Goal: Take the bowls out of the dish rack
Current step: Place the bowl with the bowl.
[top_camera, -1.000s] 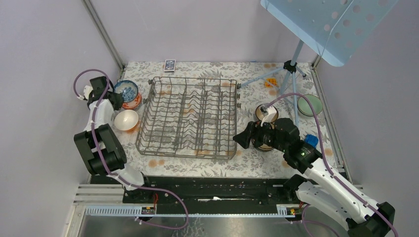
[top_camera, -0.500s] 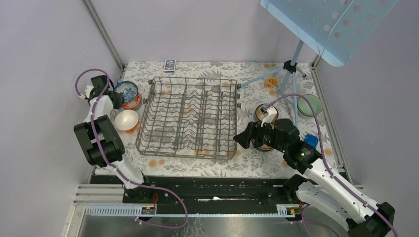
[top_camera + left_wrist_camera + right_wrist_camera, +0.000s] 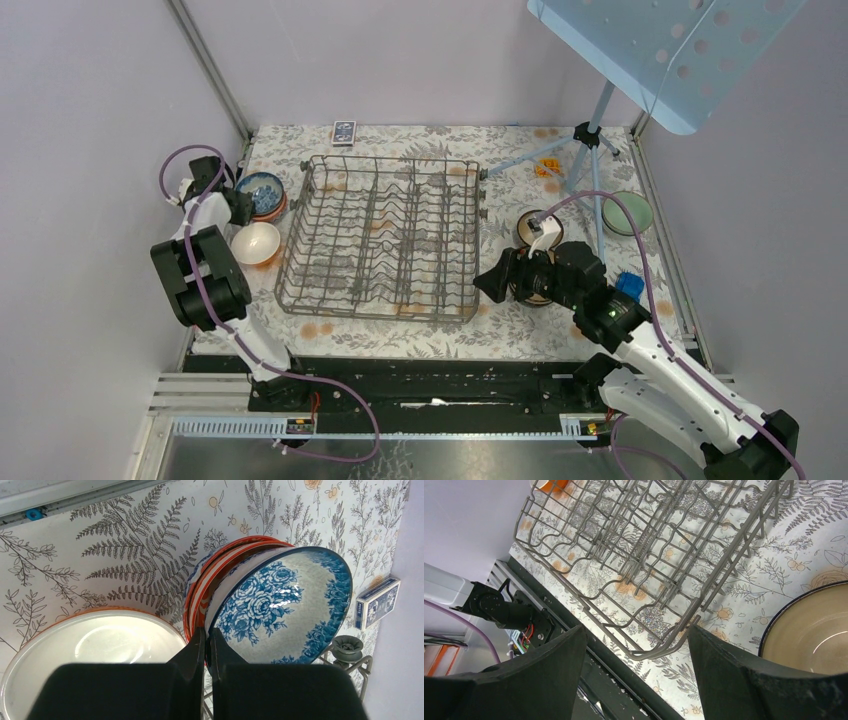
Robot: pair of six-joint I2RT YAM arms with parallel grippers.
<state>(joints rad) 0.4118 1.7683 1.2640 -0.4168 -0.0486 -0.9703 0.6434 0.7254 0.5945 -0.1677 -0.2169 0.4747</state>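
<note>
Blue rose-patterned bowl (image 3: 280,600) sharp from left wrist, small overhead, left fingers (image 3: 192,652) closed.

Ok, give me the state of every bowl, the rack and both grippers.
dish rack: upright, no bowls in it.
blue floral bowl: tilted, resting on the stack, rim pinched.
orange-rimmed bowls: stacked under the blue floral bowl.
white bowl: upright, empty.
tan bowl: upright, empty.
green bowl: upright.
left gripper: shut on the blue floral bowl's rim.
right gripper: open, empty.
</note>
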